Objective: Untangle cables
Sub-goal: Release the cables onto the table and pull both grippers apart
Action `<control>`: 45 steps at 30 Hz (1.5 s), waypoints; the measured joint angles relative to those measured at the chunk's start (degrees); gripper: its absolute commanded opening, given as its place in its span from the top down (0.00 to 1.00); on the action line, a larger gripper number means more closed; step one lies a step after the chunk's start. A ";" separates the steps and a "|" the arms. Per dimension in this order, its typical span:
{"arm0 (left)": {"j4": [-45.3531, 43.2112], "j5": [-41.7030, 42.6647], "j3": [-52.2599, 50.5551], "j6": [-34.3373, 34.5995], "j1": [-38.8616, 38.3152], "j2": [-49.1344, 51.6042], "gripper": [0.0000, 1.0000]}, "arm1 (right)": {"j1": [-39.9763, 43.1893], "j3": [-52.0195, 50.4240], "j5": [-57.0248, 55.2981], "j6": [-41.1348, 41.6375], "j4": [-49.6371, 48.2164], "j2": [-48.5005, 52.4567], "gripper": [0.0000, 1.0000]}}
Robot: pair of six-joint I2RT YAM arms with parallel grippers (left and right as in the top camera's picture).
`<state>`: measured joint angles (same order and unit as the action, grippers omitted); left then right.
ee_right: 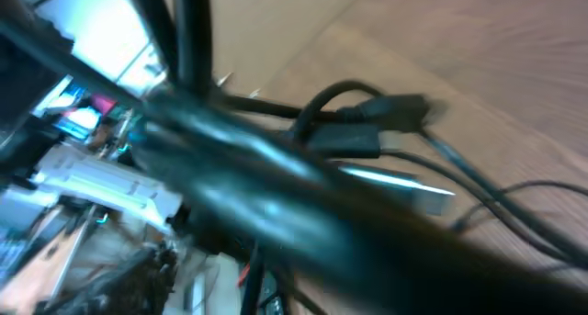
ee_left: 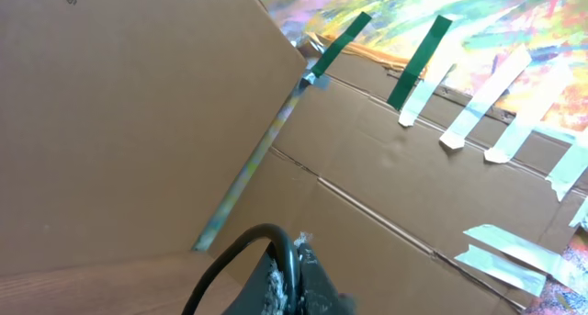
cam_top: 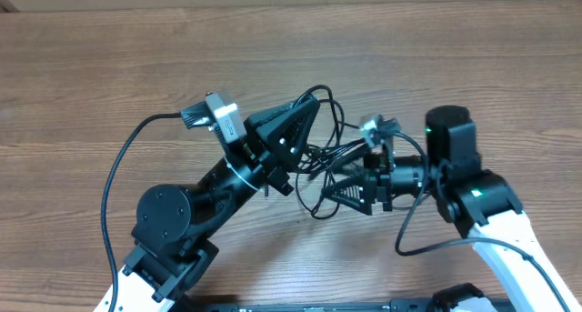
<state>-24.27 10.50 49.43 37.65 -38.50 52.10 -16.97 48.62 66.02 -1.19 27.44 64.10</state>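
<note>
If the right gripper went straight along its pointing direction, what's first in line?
Probably the cables: their loops sit right ahead of the right gripper, which points toward the left arm just beyond. Height is unclear from above.

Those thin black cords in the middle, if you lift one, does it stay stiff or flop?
Probably floppy: the cables curve in loose loops rather than straight runs. Likely light, since the cords look very thin. The plug ends with metal tips seem the only stiff parts and may snag on other loops when pulled.
</note>
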 measured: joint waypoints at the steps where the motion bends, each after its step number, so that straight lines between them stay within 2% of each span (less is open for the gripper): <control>1: -0.20 -0.02 0.00 0.13 0.00 0.11 0.96 | -0.83 0.00 0.79 0.11 0.02 0.68 0.51; 4: -0.57 -1.07 0.00 0.22 0.00 0.59 0.95 | -3.63 0.00 1.90 -0.11 -0.20 1.60 0.95; 11: -0.37 -7.06 0.00 1.22 0.00 0.83 0.96 | -5.95 0.00 0.42 1.18 0.07 1.66 0.96; 14: 2.97 -11.52 0.04 1.14 0.35 0.79 0.96 | -5.95 0.00 -1.88 2.89 1.05 1.66 0.96; 17: 10.78 -17.84 0.26 0.07 1.68 0.68 0.96 | -5.95 0.02 -5.01 3.78 3.32 1.60 0.96; 20: 22.67 -26.95 0.44 -0.81 2.69 0.52 0.96 | -5.51 0.00 -12.74 4.44 6.95 0.66 0.96; 25: 42.29 -45.09 0.52 -1.86 2.99 0.57 0.96 | -2.86 0.00 -20.50 6.47 7.23 -3.15 0.96; 28: 51.06 -56.48 0.52 -2.05 3.65 0.50 0.96 | -0.37 0.00 -23.21 7.96 7.17 -5.55 0.96; 31: 57.05 -62.84 0.52 -2.14 7.10 0.52 0.96 | 2.40 0.00 -25.07 9.94 7.19 -7.72 0.96; 36: 61.09 -65.83 0.52 -2.23 15.72 0.52 0.96 | 7.10 0.00 -28.57 12.85 8.31 -10.86 0.96; 40: 62.64 -62.03 0.52 -2.23 20.33 0.52 0.94 | 9.42 0.00 -29.99 13.90 8.59 -11.78 0.96; 42: 62.69 -58.27 0.52 -2.23 21.75 0.50 0.88 | 9.90 0.00 -30.60 14.71 8.59 -11.87 0.96; 44: 62.97 -54.36 0.52 -2.19 22.47 0.52 0.59 | 9.97 0.00 -31.54 15.82 8.59 -11.87 0.96; 45: 63.04 -51.93 0.52 -2.40 22.53 0.52 0.23 | 9.99 0.00 -32.17 16.74 8.59 -11.87 0.96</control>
<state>38.76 -41.43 49.95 35.24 -15.97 52.62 -6.98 48.62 33.85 15.55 36.03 52.23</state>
